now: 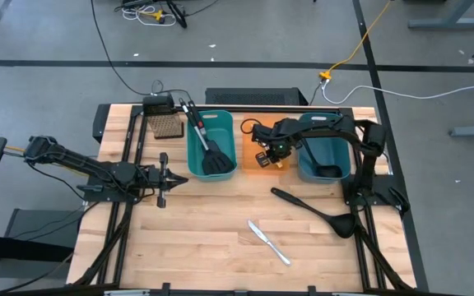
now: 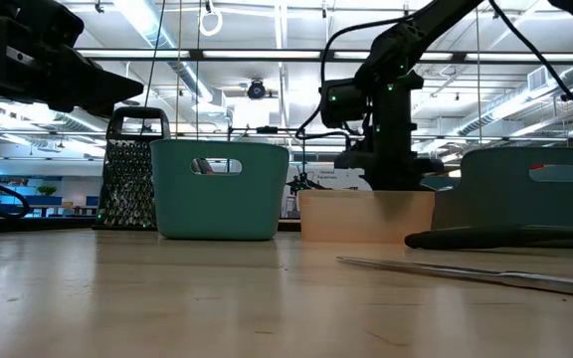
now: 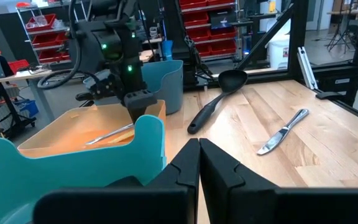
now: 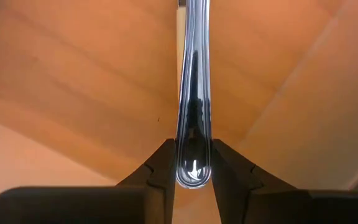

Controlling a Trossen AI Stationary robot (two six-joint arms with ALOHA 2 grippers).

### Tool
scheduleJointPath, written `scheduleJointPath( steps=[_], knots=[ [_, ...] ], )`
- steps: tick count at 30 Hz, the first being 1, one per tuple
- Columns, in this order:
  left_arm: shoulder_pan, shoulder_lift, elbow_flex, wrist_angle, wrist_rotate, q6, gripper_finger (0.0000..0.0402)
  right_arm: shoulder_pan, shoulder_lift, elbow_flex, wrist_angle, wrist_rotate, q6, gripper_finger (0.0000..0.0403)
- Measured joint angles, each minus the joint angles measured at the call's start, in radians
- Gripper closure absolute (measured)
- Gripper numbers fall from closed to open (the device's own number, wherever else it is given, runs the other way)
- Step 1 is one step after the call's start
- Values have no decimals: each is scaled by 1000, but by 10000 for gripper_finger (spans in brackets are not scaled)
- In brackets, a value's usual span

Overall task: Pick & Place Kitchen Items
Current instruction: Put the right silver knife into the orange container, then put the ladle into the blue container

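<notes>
My right gripper (image 1: 267, 158) hangs over the orange bin (image 1: 249, 162), shut on a silver knife (image 3: 110, 133). A second silver knife (image 1: 268, 242) lies flat on the table near the front. A black ladle (image 1: 315, 212) lies on the table to its right. A black spatula and another long-handled tool stand in the left teal bin (image 1: 192, 150), handles leaning on its far rim. Another ladle (image 1: 327, 170) lies in the right teal bin (image 1: 307, 164). My left gripper (image 1: 164, 177) waits shut at the table's left, level, touching nothing. My right gripper pinches the knife's rounded handle end (image 4: 193, 167) between its two fingers (image 4: 161, 163). It comes from above, pointing down. The knife slants away from the fingers, down inside the orange bin (image 3: 61, 134). Whether its far end rests on the bin floor I cannot tell.
A brown perforated block (image 1: 165, 125) stands at the far left beside the left teal bin. The three bins stand in a row along the table's far side. Bare wood lies at the front left and centre.
</notes>
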Motion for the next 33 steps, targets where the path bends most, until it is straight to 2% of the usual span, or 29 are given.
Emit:
scheduleJointPath(
  steps=[10,17,21,27,33],
  knots=[
    [0,0,0,0,0,0,388,1,57,5,47,24,-27,316],
    [0,0,0,0,0,1,388,1,10,-1,36,12,-45,233],
    [0,0,0,0,0,1,388,1,-27,-1,11,15,-45,202],
    [0,0,0,0,0,1,388,17,-135,-1,9,29,-102,193],
    [0,0,0,0,0,1,388,98,-349,-1,15,221,-149,219]
  ],
)
